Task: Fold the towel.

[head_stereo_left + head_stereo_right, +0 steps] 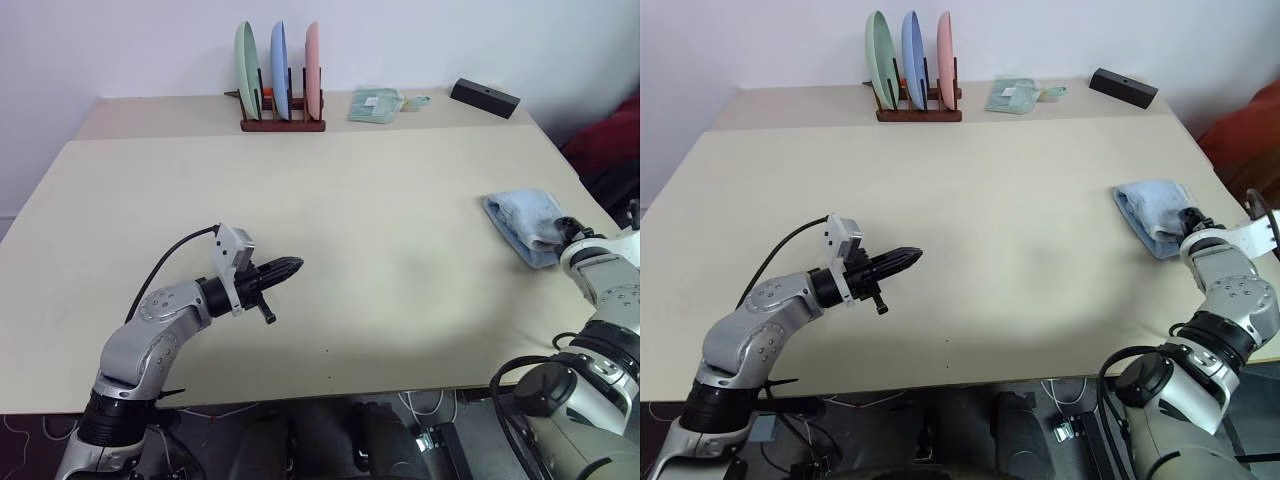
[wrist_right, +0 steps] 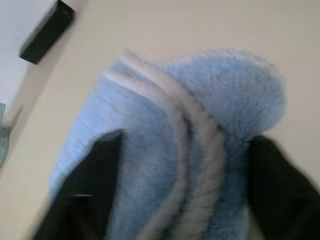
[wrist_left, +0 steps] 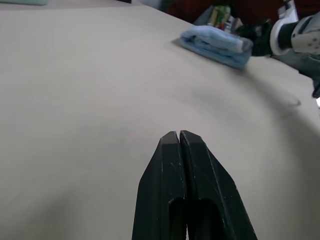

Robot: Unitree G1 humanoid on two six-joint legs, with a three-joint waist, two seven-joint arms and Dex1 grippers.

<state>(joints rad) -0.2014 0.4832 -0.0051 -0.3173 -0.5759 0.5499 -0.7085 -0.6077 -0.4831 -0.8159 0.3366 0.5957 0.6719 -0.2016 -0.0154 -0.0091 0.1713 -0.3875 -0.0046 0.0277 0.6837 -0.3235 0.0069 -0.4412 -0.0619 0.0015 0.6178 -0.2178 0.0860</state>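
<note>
The towel is a light-blue terry bundle with whitish piping, lying folded near the table's right edge. My right gripper is at its near right corner. In the right wrist view its two black fingers stand wide apart on either side of the towel's thick folded edge, open, with the cloth between them. My left gripper hovers over the bare table at the near left, pointing toward the towel, fingers pressed shut on nothing. The left wrist view shows the towel far off.
At the back of the beige table a wooden rack holds three upright plates. Beside it lie a pale-green folded item and a black box. The table's right edge runs just beyond the towel.
</note>
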